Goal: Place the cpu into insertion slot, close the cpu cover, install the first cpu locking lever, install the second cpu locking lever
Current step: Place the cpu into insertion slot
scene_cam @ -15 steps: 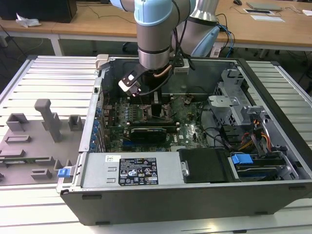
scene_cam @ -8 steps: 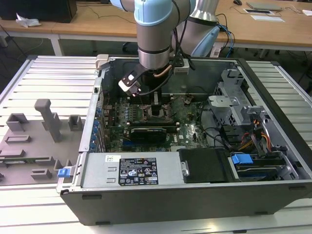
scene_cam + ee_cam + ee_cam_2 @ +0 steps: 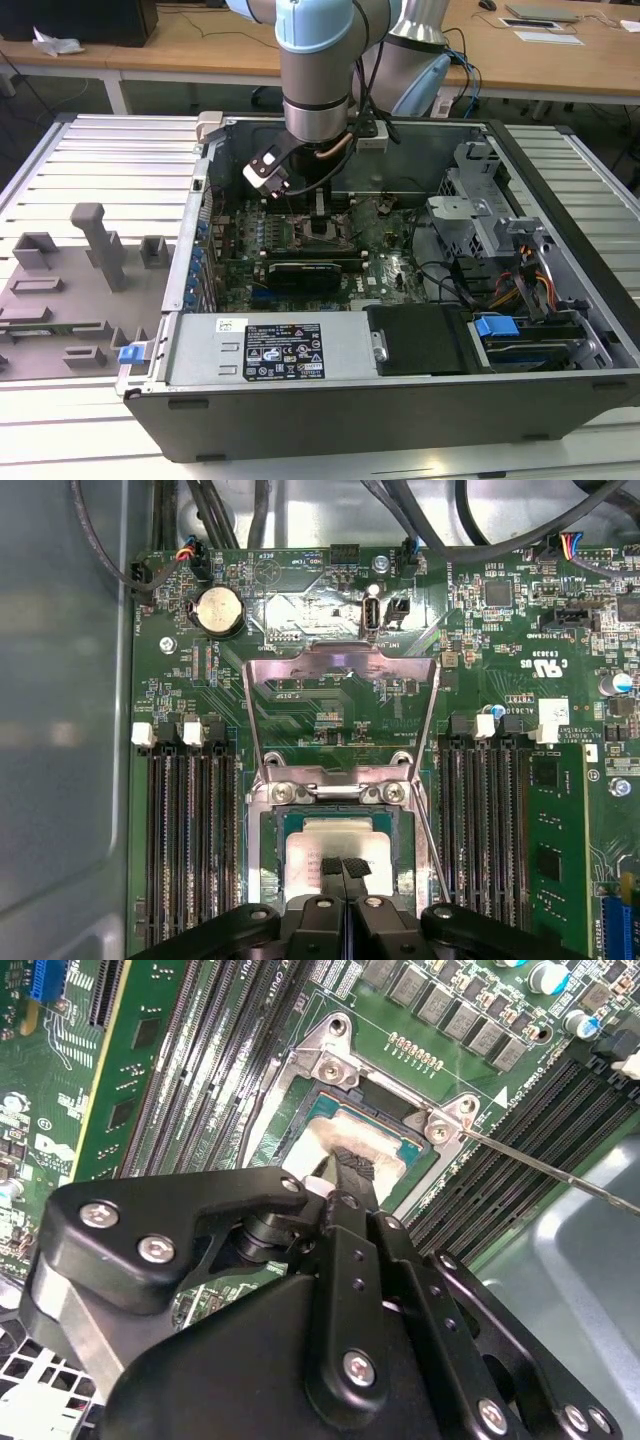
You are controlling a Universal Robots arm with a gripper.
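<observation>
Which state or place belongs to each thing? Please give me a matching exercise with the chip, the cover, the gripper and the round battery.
Things: 1 chip; 2 cover; 3 gripper; 4 round battery.
States: A swung open; B shut, over the chip; C lying in the socket; D on the green board.
Pairs: 1-C; 2-A; 3-B; 4-D.

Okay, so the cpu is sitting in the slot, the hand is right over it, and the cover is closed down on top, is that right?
Not quite. The cover is open, swung up and back from the slot, as the first wrist view shows. The rest holds: the cpu lies in the slot, and the hand is right over it.
</observation>
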